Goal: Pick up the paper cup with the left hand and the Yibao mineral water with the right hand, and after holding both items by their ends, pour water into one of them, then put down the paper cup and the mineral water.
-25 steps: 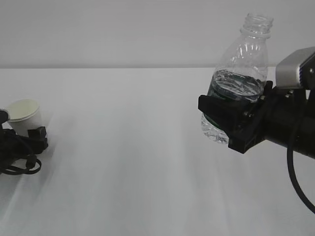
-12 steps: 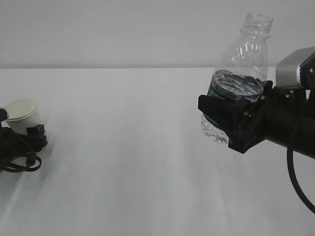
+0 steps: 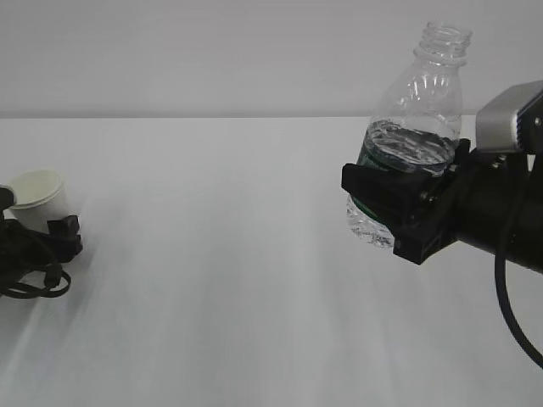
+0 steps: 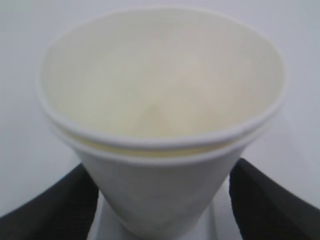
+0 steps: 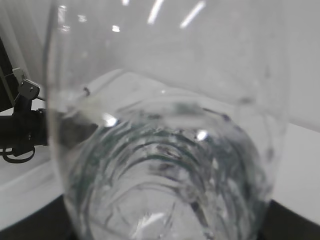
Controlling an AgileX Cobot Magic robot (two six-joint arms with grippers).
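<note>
At the far left the cream-white paper cup (image 3: 38, 193) leans a little, mouth up, and my left gripper (image 3: 34, 219) is open around its lower part. In the left wrist view the paper cup (image 4: 160, 100) fills the frame, showing two nested rims and an empty inside. The left gripper (image 4: 162, 200) has a black finger on each side of it. On the right, my right gripper (image 3: 416, 176) is shut on the Yibao mineral water (image 3: 416, 127) at its green label. The bottle is uncapped, nearly upright and part full. Seen close, the bottle (image 5: 165, 150) is between the right gripper's fingers.
A white table (image 3: 221, 280) runs back to a pale wall. Black cable loops (image 3: 34, 284) lie by the left arm, and another cable (image 3: 509, 297) hangs from the right arm. The left arm (image 5: 20, 130) shows at the right wrist view's left edge.
The left gripper and the cup have barely moved. The right gripper and the bottle have held still.
</note>
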